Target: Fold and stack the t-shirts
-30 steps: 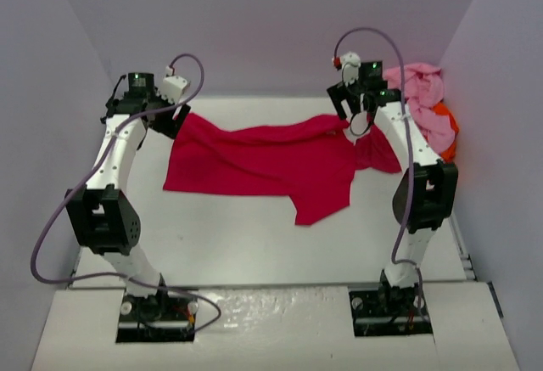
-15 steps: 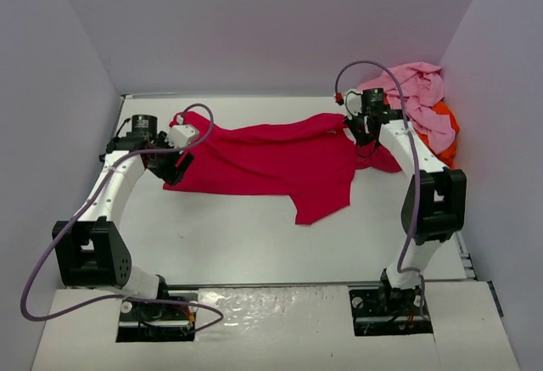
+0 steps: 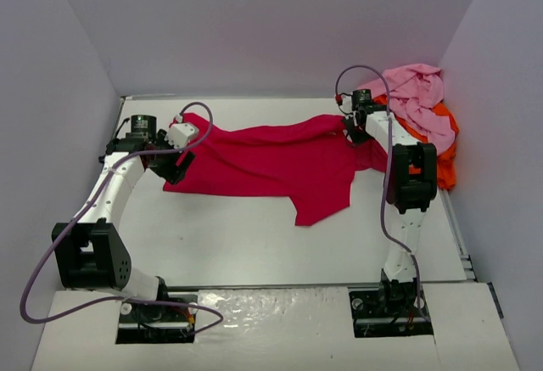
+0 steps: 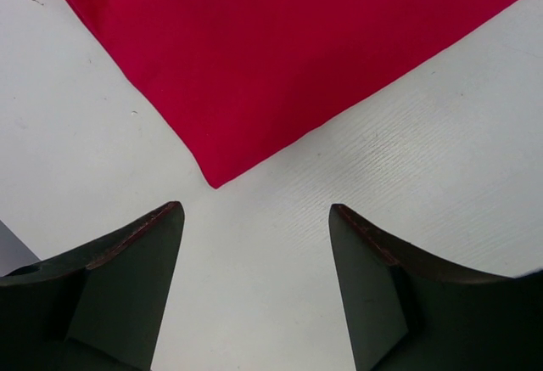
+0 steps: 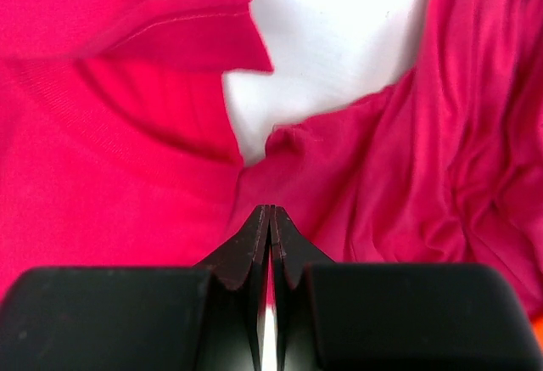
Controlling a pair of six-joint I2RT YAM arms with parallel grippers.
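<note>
Crimson t-shirt [image 3: 263, 163] lay spread mid-table [image 3: 254, 235]. Left gripper [image 4: 254, 208] sat at 9 o'clock, fingers spread, shirt corner just ahead. Right gripper [image 5: 269, 210] sat at 2 o'clock, pressed together against bunched cloth; couldn't tell if pinching.

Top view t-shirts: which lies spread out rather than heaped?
The crimson-red t-shirt, spread across the middle; the light pink t-shirt and orange t-shirt sit bunched in the far right corner.

This looks like a robot test lab. A white table [image 3: 254, 244] sits inside plain pale walls [image 3: 254, 23]. A left arm [image 3: 109, 193] and a right arm [image 3: 409, 184] are bolted at the table's near edge.
</note>
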